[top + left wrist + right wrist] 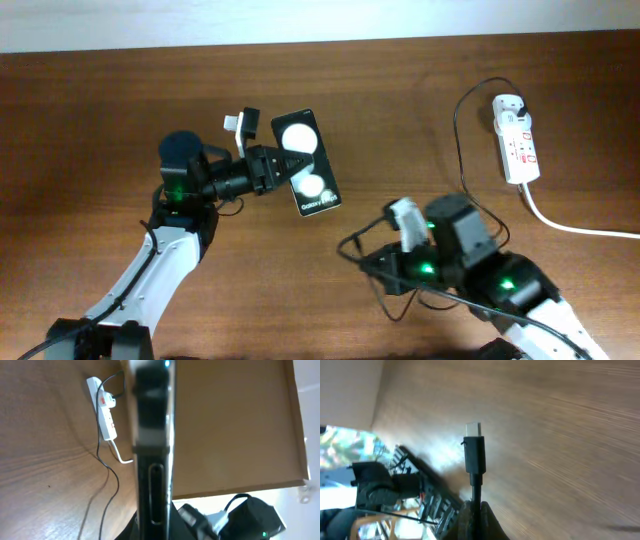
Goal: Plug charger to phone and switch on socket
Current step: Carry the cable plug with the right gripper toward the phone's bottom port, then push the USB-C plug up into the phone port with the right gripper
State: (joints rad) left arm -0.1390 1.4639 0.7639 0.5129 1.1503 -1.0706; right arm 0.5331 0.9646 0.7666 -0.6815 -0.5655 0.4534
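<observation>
Left fingers (pixel 283 160) clamp the phone (pixel 318 195), right fingers (pixel 485 521) clamp the charger (pixel 474 452); bring its tip straight into the port, slowly.

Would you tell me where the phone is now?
The phone is left of centre overhead, held in the left gripper, far from the power strip.

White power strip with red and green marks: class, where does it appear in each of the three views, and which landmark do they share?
Overhead: the white power strip lies at the upper right.
Left wrist: the strip sits upper left, left of the flat black phone.
Right wrist: not in it.
Shared landmark: the thin black charger cable, seen in all three.
</observation>
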